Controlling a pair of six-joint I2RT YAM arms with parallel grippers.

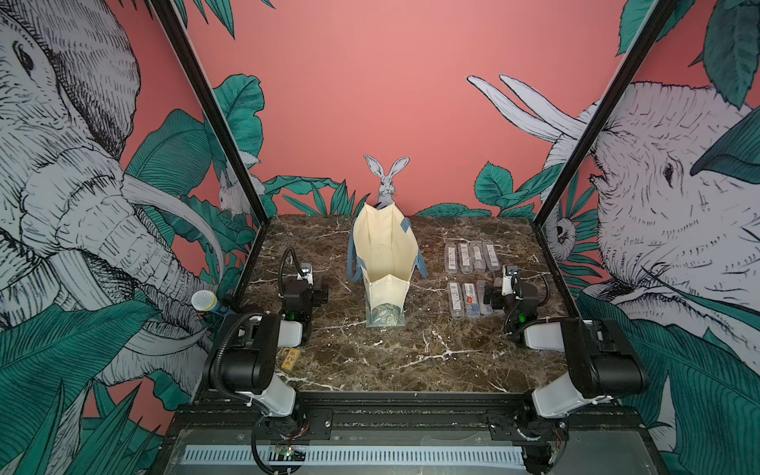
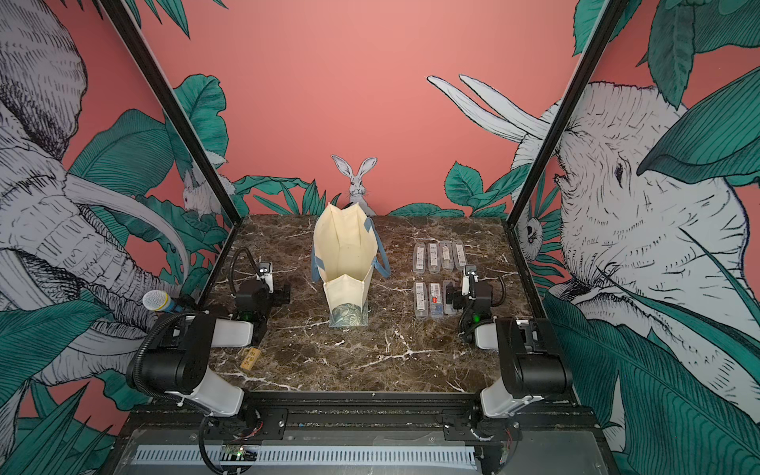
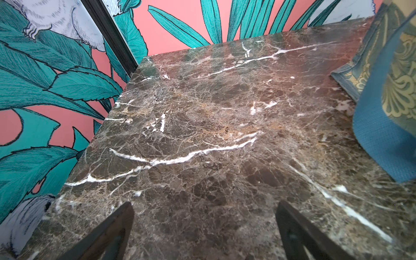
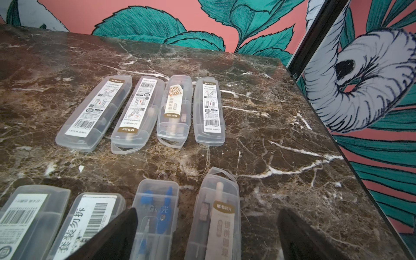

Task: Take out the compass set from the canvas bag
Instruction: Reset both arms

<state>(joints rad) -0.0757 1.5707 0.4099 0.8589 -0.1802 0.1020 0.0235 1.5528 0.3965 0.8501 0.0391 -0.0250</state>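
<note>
The right pincer hangs spread and empty, low over the near row of clear plastic compass-set cases. The left pincer is spread too, above the bare brown marble table. Between the arms stands the cream canvas bag, upright mid-table with its mouth gaping and a blue-green leafy band at its base. It looks empty. Should a set be left inside, reach straight down the mouth, clear of the blue strap handles.
</note>
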